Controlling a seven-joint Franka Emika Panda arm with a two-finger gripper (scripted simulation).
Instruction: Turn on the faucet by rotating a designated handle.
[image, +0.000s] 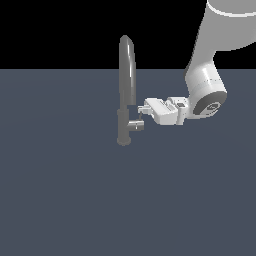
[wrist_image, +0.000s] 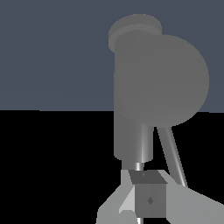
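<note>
Pincer (image: 142, 114) met the faucet (image: 126, 90) handle (image: 135, 125) at centre frame.
Whether it gripped could not be told; the rigid, probably slick metal stub looked best pushed at its thin lever.

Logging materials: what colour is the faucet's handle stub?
Grey metallic, like the faucet; the handle shows best in the exterior view.

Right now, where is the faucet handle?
In the exterior view the handle juts from the lower faucet body toward that view's right, just below the tool tips.
</note>
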